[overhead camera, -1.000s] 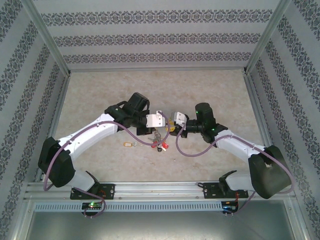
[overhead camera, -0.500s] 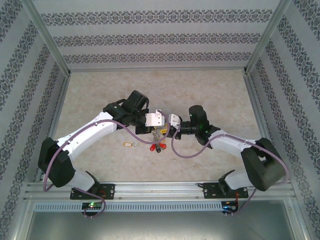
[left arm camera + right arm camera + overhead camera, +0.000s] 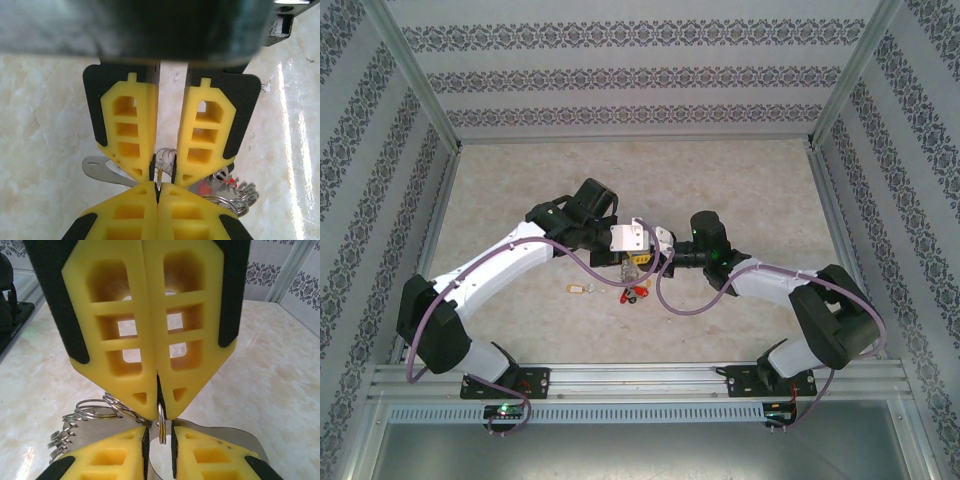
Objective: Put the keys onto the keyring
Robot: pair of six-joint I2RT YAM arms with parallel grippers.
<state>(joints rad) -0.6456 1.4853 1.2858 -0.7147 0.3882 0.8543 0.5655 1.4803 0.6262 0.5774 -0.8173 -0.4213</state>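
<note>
Under the left wrist camera, the left gripper [image 3: 162, 172] stands narrow, with barely a gap between its yellow fingers [image 3: 129, 132], clamped on the keyring [image 3: 100, 169]. Just the end of a flat grey metal plate shows, leaving the tips toward 9 o'clock. The rest is hidden behind the fingers, and the pinch point itself is covered by the black pads [image 3: 151, 173]. From 12 o'clock the right gripper [image 3: 158, 194] points down, tip to tip with the left, its base cut off by the frame edge.

In the right wrist view the left gripper's jaws are pressed together on a metal sliver [image 3: 161, 421] that hangs from the tips into the right gripper's gap. Seen edge-on, it could be a key or a small ring; I cannot tell which.

The keys [image 3: 236, 192] bunch at 4 o'clock of the left tips, with small rings and a red tag [image 3: 204, 188], half hidden behind a finger and too tangled to count. In the right wrist view the bunch sits at 8 o'clock, its lower part cut off.

Overhead, both grippers meet at mid-table [image 3: 520, 190], with yellow fingers and the grey keyring bunch showing. Red tags show just at 6 o'clock of that meeting point; whether those keys hang or lie flat is unclear. A lone key [image 3: 578, 290] with a pale tag lies apart at 8 o'clock.
</note>
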